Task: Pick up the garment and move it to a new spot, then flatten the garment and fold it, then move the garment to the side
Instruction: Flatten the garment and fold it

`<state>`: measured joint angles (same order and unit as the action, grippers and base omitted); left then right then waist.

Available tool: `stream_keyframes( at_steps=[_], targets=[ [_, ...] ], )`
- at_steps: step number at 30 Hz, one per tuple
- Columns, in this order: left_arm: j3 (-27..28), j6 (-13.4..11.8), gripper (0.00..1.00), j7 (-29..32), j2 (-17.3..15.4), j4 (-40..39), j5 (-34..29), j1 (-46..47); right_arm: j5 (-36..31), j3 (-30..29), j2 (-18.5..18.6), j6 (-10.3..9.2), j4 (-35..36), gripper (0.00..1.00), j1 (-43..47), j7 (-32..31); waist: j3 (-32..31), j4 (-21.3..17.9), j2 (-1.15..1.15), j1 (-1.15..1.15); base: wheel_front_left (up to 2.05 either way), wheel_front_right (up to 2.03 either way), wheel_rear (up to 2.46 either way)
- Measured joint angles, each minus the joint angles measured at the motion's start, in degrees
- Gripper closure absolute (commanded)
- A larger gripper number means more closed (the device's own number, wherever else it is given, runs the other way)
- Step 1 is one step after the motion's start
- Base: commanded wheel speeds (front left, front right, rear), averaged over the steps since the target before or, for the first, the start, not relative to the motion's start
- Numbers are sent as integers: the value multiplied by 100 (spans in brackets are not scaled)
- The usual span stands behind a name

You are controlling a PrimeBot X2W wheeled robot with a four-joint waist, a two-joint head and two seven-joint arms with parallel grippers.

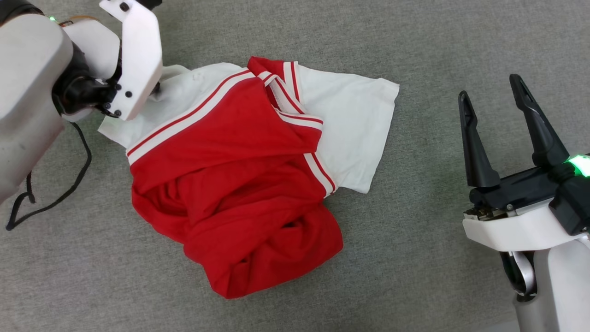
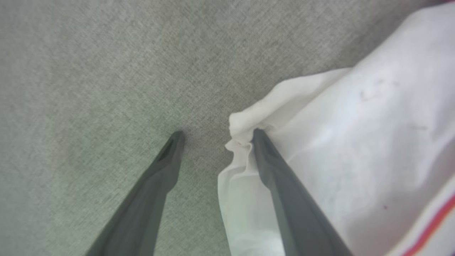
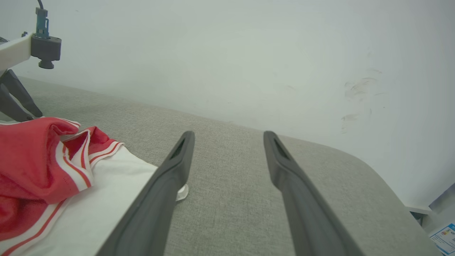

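Two open grippers frame the job, neither holding anything. Nearest, the right gripper [image 1: 490,90] hangs with its fingers wide apart over bare table [image 1: 415,276], well off to the right of the garment [image 1: 230,184]. The garment lies crumpled mid-table, its red body bunched at the near end. Its long axis runs away toward the collar, with the white sleeves [image 1: 350,129] spread left and right at the far end. Farthest, the left gripper [image 2: 215,137] sits at the left-hand sleeve's edge, one finger [image 2: 277,177] touching the white hem, the other on bare table. By my judgement the left arm is placed for the pickup, while the right would have to travel leftward.
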<state>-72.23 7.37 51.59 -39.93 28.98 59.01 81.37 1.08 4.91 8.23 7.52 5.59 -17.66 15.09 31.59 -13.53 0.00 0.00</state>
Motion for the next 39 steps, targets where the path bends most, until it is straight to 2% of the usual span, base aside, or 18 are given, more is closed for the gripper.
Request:
stream_keyframes(
  at_steps=[2, 3, 4, 14, 18, 25, 29, 33, 39],
  targets=[
    [27, -3, 0, -44, 10, 11, 116, -24, -14, 5, -33, 0, 0, 0, -2, 0, 23, -10, 0, 0, 0, 0, 0],
    [35, -4, 87, -86, 19, 3, 134, -41, -15, 3, -37, 0, -2, 0, -4, 0, 25, -3, 0, 0, 0, 0, 0],
    [40, -13, 100, -108, 31, -13, 143, -62, -16, 3, -37, 0, -10, 0, -8, 0, 17, 9, 0, 0, 0, 0, 0],
    [-126, 4, 100, -937, 160, -553, 113, -307, -48, 11, 59, 0, -158, 0, 52, 0, -421, 320, 0, 0, 0, 0, 0],
    [-121, 3, 100, -1155, -191, -844, 98, -306, -40, -31, 103, 0, -211, 0, 200, 0, -705, 543, 0, 0, 0, 0, 0],
    [-74, 1, 100, -1192, -1232, -968, 299, -419, -13, -1, 152, 0, -259, 0, 352, 0, -1108, 930, 0, 0, 0, 0, 0],
    [-64, -123, 100, -1201, -1649, -920, 490, -753, -7, -42, 178, 0, -281, 0, 416, 0, -1221, 1080, 0, 0, 0, 0, 0],
    [-49, -321, 100, -1449, -1798, -709, 840, -1277, 42, -23, 231, 0, -341, 0, 417, 0, -1198, 1099, 0, 0, 0, 0, 0],
    [-66, -409, 100, -1768, -1612, -254, 1262, -2247, 16, -23, 261, 0, -392, 0, 410, 0, -1107, 993, 0, 0, 0, 0, 0]
  ],
)
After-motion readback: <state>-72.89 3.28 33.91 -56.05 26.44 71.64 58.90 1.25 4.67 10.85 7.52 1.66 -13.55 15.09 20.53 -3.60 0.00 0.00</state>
